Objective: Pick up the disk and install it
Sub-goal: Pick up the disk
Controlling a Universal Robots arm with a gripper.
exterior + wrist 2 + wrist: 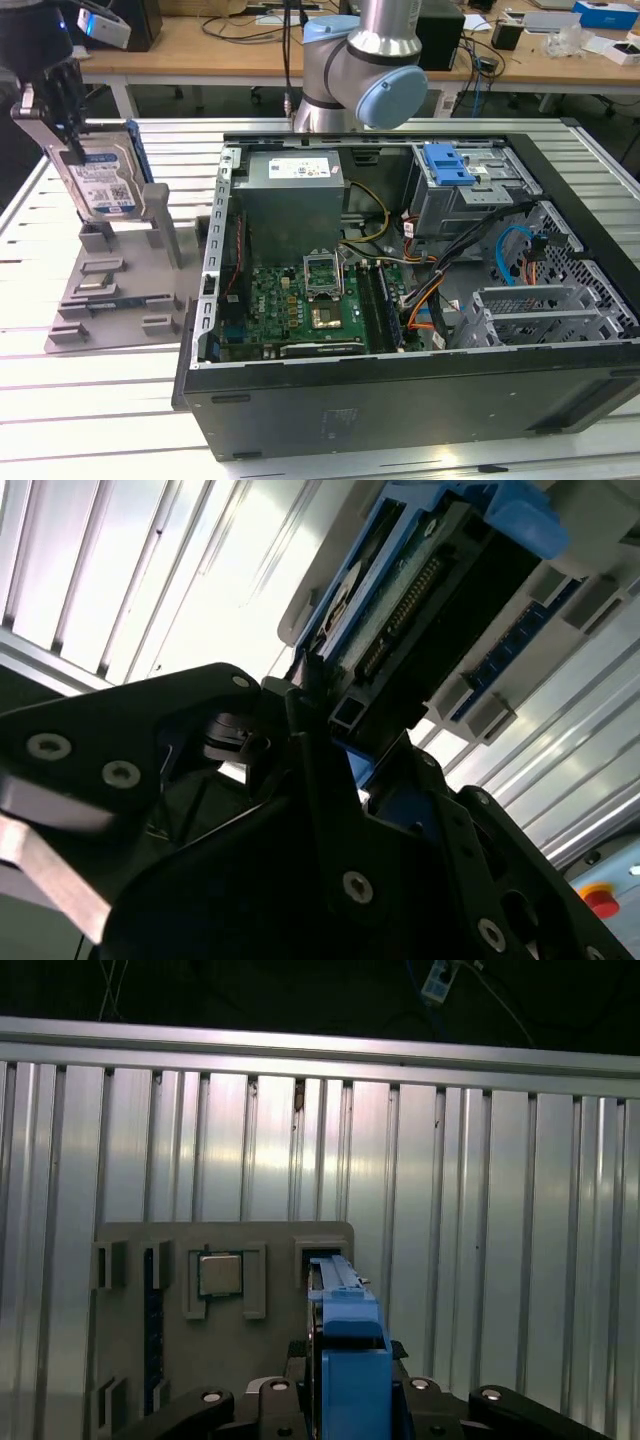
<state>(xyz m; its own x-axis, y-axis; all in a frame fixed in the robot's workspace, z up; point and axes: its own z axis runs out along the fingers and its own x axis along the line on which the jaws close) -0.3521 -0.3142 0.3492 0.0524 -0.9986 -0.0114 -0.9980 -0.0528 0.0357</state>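
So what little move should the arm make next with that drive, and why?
Probably a short, straight lift. The gripper appears closed on the disk, which stands upright with its lower edge down among the posts of the grey stand. Going sideways toward the open computer case might catch the disk on those posts, so rising clear first seems safest.

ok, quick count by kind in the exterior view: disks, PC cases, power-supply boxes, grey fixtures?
Disk, in the gripper: 1
PC case: 1
Power-supply box: 1
Grey fixture: 1
Total: 4
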